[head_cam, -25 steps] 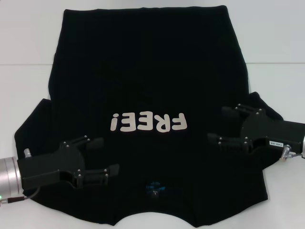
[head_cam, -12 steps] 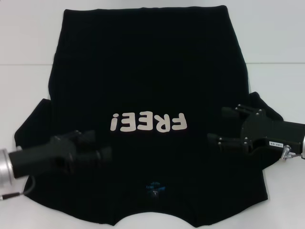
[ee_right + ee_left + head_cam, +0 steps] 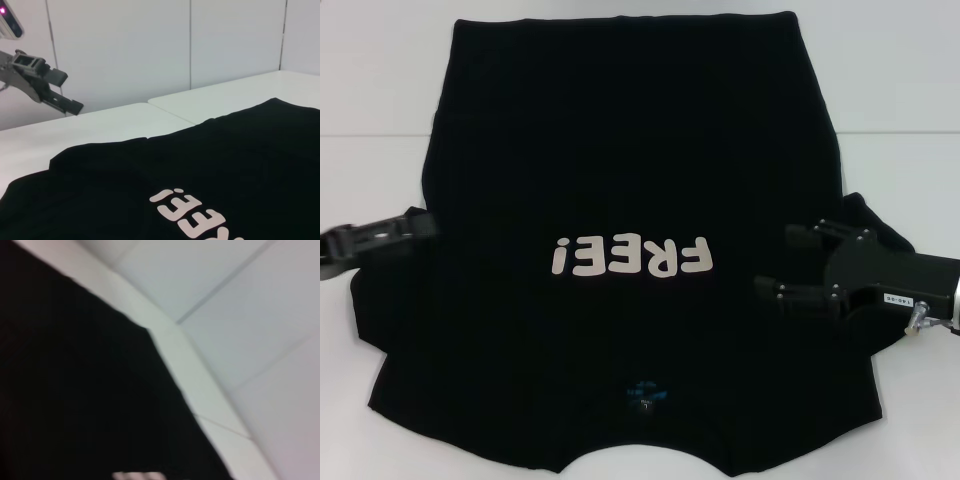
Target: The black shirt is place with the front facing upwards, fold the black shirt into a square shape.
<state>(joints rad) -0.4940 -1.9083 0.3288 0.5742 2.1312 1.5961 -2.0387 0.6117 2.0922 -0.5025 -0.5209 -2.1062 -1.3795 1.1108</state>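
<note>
Black shirt laid flat, lettering up. Right gripper parted, nothing held, right of lettering. Left gripper blurred at left sleeve, open. Sleeve possibly missed, or only one layer pinched.

The black shirt lies spread flat on the white table, its white "FREE!" lettering upside down and the small blue neck label near the bottom edge. The left gripper sits at the shirt's left sleeve edge. The right gripper hangs over the right sleeve, fingers apart.
</note>
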